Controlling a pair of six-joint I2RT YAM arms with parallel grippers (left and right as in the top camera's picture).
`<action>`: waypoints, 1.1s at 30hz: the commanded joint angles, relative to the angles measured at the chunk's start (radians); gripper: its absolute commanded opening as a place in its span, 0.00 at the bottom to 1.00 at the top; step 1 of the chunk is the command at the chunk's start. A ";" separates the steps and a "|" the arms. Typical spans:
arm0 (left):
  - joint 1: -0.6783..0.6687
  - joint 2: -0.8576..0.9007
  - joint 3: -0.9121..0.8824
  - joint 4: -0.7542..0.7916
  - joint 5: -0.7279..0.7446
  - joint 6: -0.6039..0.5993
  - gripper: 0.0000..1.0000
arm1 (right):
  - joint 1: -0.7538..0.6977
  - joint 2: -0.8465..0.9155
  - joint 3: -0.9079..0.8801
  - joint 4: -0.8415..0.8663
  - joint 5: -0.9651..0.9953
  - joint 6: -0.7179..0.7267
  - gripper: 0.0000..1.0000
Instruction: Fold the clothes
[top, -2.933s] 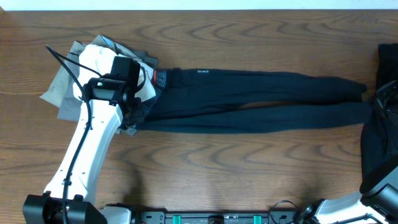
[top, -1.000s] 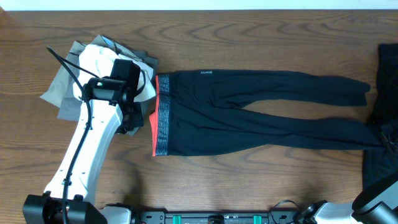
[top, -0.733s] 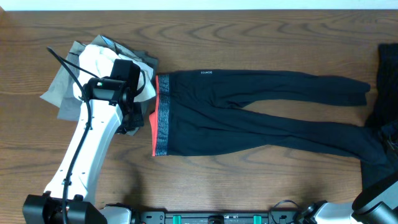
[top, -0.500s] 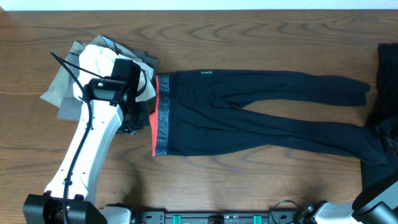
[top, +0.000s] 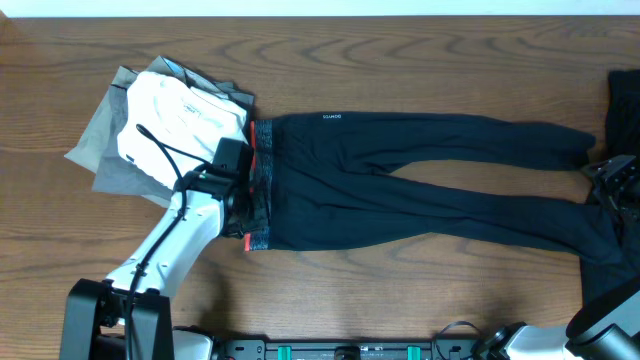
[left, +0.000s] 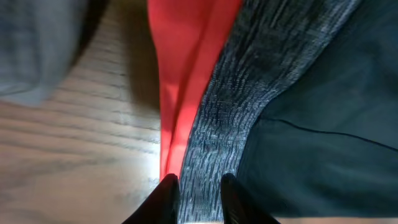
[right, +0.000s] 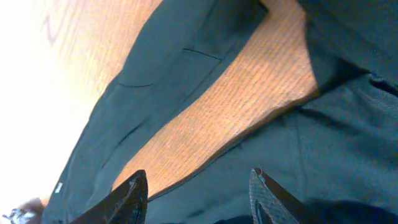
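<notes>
Overhead: leggings (top: 420, 180) lie flat across the table (top: 400, 300), waistband (top: 262, 218) beside the white-and-grey pile (top: 170, 115). Left gripper (top: 238, 190) sits over the waistband, right gripper (top: 612, 178) by the ankles. Left wrist: fingers (left: 166, 198) barely parted, gripping nothing. Right wrist: fingers (right: 132, 194) spread wide, empty, above the legs.

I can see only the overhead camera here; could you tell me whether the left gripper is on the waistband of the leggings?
Observer: In the left wrist view, the left gripper has a narrow strip of the grey waistband between its fingertips, beside the red edge. I cannot tell whether it is pinching the cloth.
Operator: Thank you. Is the right gripper holding a leg?
Observer: No. In the right wrist view the right gripper is open and holds nothing. It is above the leggings, with bare table showing between the two legs.
</notes>
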 joint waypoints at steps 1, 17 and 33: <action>-0.002 0.008 -0.047 0.013 0.012 -0.009 0.21 | 0.009 -0.007 0.011 -0.001 -0.049 -0.021 0.50; -0.002 0.013 -0.196 0.066 0.149 -0.066 0.06 | 0.009 -0.007 0.011 -0.001 -0.052 -0.018 0.45; -0.002 -0.056 -0.093 -0.296 0.199 -0.208 0.06 | 0.013 -0.007 0.011 0.016 -0.071 -0.010 0.48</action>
